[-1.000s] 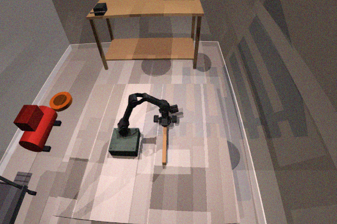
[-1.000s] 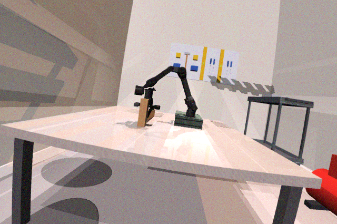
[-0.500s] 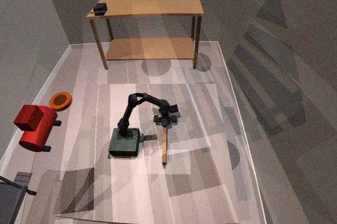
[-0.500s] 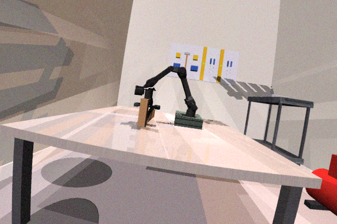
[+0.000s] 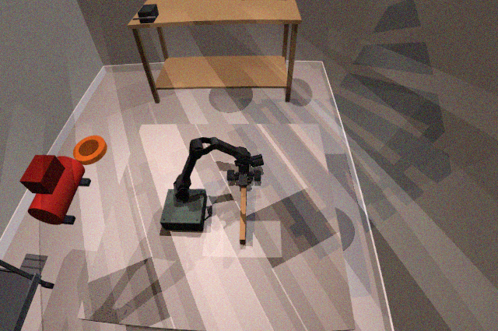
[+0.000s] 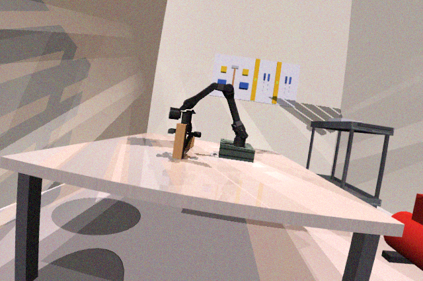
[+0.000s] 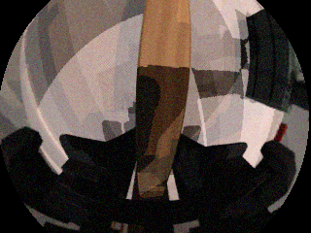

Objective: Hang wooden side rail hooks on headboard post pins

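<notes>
Wrist view shows you the gripper (image 7: pixel 155 175) clenched on the wooden side rail (image 7: pixel 165 58) near its hooked end, raised at the headboard post (image 6: pixel 178 141); far end rests on the table (image 6: pixel 238 199), as required.

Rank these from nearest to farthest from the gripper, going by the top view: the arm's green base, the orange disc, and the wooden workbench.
Measured from the gripper, shut on the wooden rail:
1. Green base, close by, down-left in the picture.
2. Wooden workbench, toward the top, and orange disc, far left: too close to call.
</notes>
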Robot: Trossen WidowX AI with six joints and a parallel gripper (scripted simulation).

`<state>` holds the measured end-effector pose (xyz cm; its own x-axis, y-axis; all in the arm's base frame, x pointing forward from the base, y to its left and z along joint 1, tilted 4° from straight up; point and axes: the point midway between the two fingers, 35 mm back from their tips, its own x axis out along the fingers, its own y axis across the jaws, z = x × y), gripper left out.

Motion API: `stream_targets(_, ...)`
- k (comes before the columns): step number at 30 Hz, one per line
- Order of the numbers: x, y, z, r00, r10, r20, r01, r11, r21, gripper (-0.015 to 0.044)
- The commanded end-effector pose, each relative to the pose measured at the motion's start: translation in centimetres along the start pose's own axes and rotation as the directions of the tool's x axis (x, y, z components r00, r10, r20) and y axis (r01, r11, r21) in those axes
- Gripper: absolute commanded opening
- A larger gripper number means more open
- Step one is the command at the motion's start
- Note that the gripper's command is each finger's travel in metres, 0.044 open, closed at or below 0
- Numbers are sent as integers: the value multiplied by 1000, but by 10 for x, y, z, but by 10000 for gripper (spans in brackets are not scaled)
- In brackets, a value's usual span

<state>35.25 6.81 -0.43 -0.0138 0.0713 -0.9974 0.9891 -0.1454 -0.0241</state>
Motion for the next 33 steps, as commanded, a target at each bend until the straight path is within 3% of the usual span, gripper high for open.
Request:
stream_targets(1,-3,4,-2,1000,13,-4,-13,1000,3,0)
stream_targets(33,3,4,-2,1000,13,-4,-13,1000,3,0)
